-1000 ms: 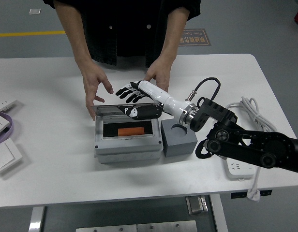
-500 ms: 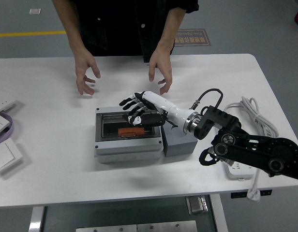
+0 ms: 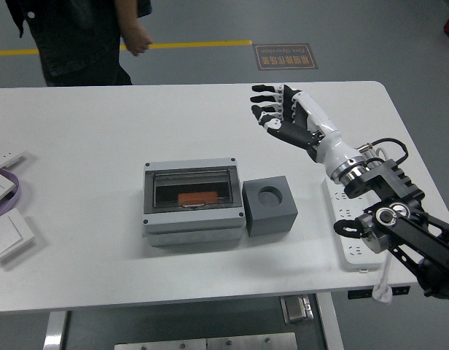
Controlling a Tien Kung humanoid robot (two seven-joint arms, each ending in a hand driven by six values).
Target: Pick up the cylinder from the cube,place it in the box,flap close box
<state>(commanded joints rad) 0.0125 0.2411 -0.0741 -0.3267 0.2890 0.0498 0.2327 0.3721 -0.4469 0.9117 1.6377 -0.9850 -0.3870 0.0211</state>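
Observation:
The grey box (image 3: 192, 204) sits mid-table with its clear flap lying shut over it. Through the flap I see the orange cylinder (image 3: 197, 198) lying inside. Right beside the box stands the dark grey cube (image 3: 269, 205), its round hole showing nothing in it. My right hand (image 3: 277, 111) is raised over the table's far right, well away from the box, fingers spread and holding nothing. My left arm does not show.
A white power strip (image 3: 356, 244) and its coiled cable lie at the right edge under my right arm. White switch plates (image 3: 7, 233) lie at the left edge. A person (image 3: 79, 33) stands off the table's far left corner, hands away from it.
My right hand has lifted off the box and swung back to the far right. The flap now lies shut. The person has stepped from the far middle to the far left.

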